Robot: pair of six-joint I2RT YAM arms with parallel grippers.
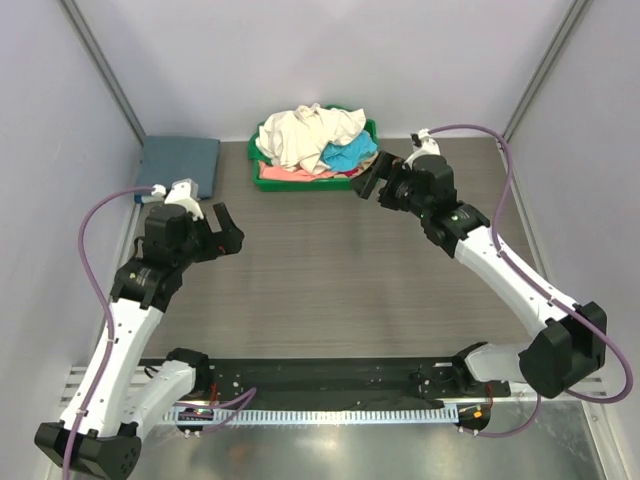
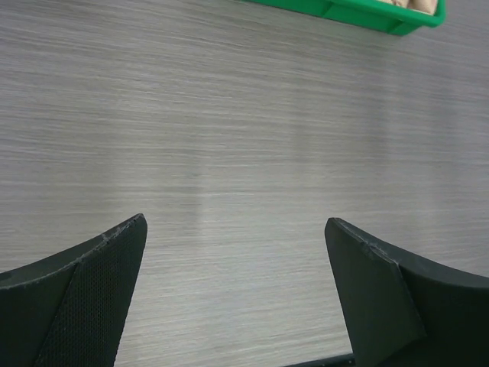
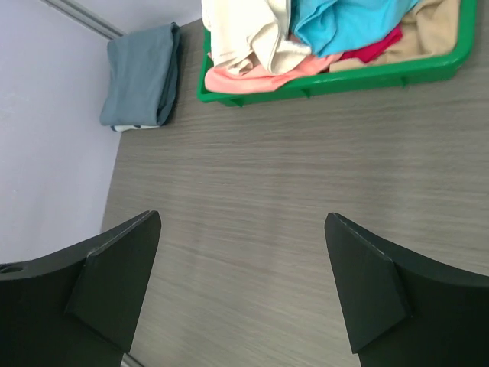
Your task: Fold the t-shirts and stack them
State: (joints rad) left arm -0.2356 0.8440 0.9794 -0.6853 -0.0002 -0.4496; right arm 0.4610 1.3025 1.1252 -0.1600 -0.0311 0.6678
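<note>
1. Seen from above, a grey wood-grain counter (image 1: 330, 280) has two white robot arms rising from its near edge, one on each side.
2. A green tray (image 1: 266, 184) sits at 12 o'clock on the counter, against the far edge.
3. Loose t-shirts are heaped in the tray. A crumpled cream-white t-shirt (image 1: 305, 135) lies on top and covers most of the pile.
4. A turquoise t-shirt (image 1: 350, 156) shows at 4 o'clock of the cream one, partly under it.
5. A pink t-shirt (image 1: 300, 173) lies along the near side of the tray at 6 o'clock, beneath the cream one.
6. The right wrist view also shows a strip of deep red cloth (image 3: 374, 46) and some beige cloth (image 3: 435, 30) lower in the heap. What they are cannot be told.
7. A slate-blue t-shirt (image 1: 180, 160) lies folded flat at 10 o'clock, in the far left corner of the counter, well apart from the tray.
8. The left fingers (image 1: 230, 240) hover at 9 o'clock over bare counter. They are spread wide and grasp nothing.
9. The right fingers (image 1: 368, 180) hover at 1 o'clock, just beside the tray's right end. They are likewise released, spread wide with only bare counter between them, touching no cloth.
</note>
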